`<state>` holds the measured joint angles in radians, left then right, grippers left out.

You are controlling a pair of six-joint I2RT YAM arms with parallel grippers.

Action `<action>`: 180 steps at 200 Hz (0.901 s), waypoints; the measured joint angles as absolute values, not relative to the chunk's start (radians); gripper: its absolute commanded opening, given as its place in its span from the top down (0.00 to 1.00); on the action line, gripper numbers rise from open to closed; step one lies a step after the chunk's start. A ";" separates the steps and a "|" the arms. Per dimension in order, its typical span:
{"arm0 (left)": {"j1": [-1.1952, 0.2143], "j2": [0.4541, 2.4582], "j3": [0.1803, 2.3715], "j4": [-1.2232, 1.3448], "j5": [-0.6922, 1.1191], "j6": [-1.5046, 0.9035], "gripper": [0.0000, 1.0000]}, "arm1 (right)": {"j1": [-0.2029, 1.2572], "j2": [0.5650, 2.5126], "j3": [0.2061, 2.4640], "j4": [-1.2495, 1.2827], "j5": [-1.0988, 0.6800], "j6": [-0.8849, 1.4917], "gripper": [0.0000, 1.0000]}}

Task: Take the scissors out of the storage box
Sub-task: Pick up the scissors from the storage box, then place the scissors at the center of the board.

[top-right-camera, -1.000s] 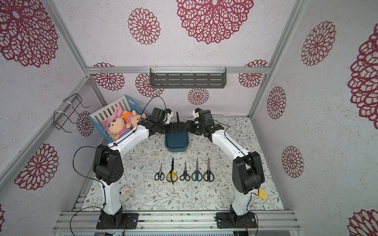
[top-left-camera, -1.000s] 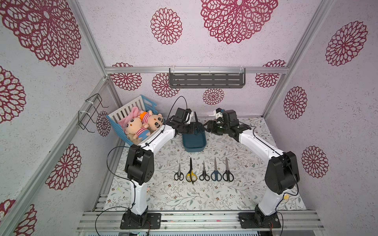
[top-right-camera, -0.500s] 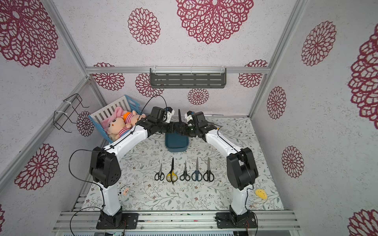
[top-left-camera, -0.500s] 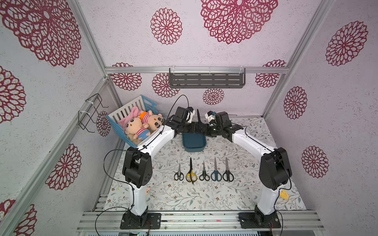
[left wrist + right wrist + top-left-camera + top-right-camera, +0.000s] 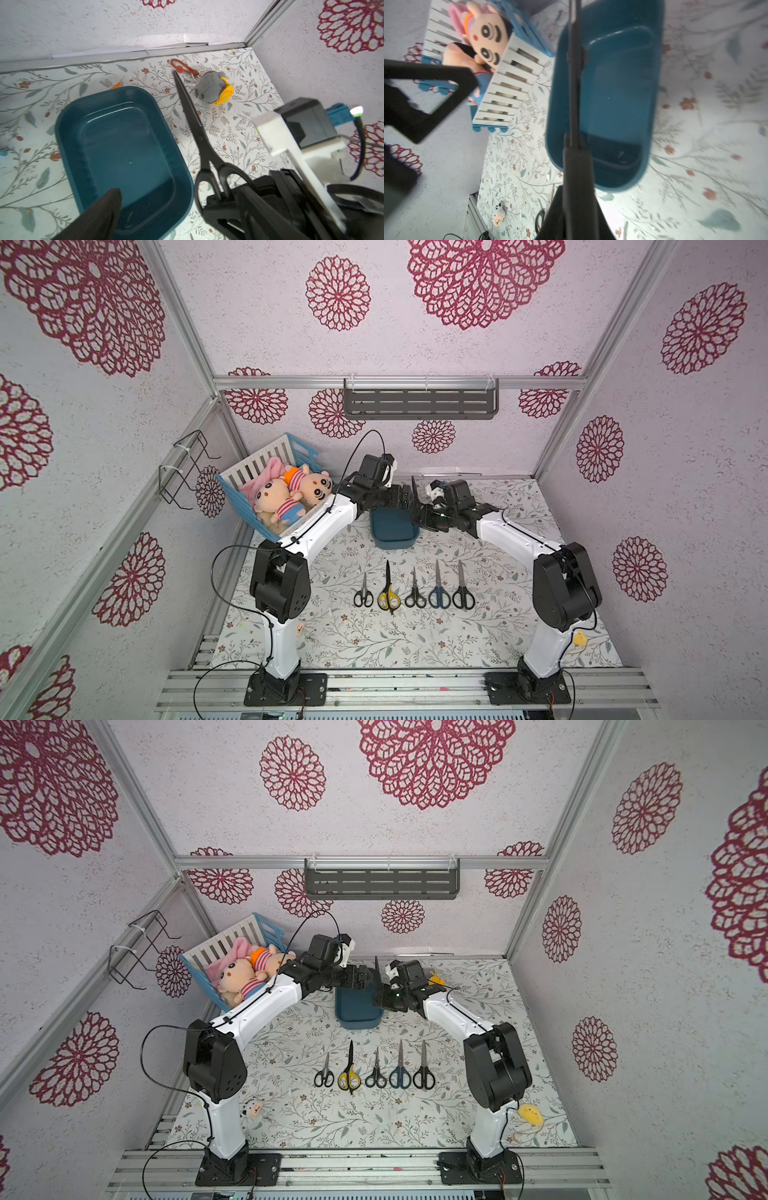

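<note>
Both arms met over the rear of the storage box point(image 5: 392, 542), which sat on the floral bench point(image 5: 353, 639). The right gripper point(image 5: 384, 996) was pinched tight on the handle loops of the black-handled scissors point(image 5: 194, 122). Their blades were closed and pointed up and away toward the back wall. That pair was out of the box, held in the air just beside its rear right corner in both top views.

The left gripper point(image 5: 409, 498) was right next to them with its fingers point(image 5: 104, 209) spread wide, gripping nothing. One finger hung over the box rim in the left wrist view.

The five other scissors point(image 5: 414, 593) lay in a neat row on the bench in front of the box, handles toward the robot bases and well apart from the box. From the robot's left they ran black, yellow-and-black, black, blue, black.

A slatted crate point(image 5: 257, 464) with plush dolls point(image 5: 286, 497) stood tilted at the rear left. A gray keychain toy point(image 5: 209, 87) lay on the bench near the back wall, beyond the scissor tip in the left wrist view.
</note>
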<state>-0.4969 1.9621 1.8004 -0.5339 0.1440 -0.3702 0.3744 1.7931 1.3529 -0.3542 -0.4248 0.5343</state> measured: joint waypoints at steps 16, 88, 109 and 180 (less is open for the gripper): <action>-0.497 1.962 1.821 -0.567 0.074 -0.369 0.03 | 0.331 1.732 1.269 -0.401 -0.396 0.532 0.89; -0.467 1.955 1.781 -0.646 -0.101 -0.366 0.03 | 0.120 1.415 0.884 -0.659 -0.254 0.507 0.88; -0.454 1.954 1.781 -0.652 -0.117 -0.360 0.03 | 0.088 1.410 0.828 -0.699 -0.226 0.504 0.88; -0.440 1.954 1.781 -0.657 -0.140 -0.328 0.03 | 0.087 1.391 0.714 -0.689 -0.211 0.505 0.87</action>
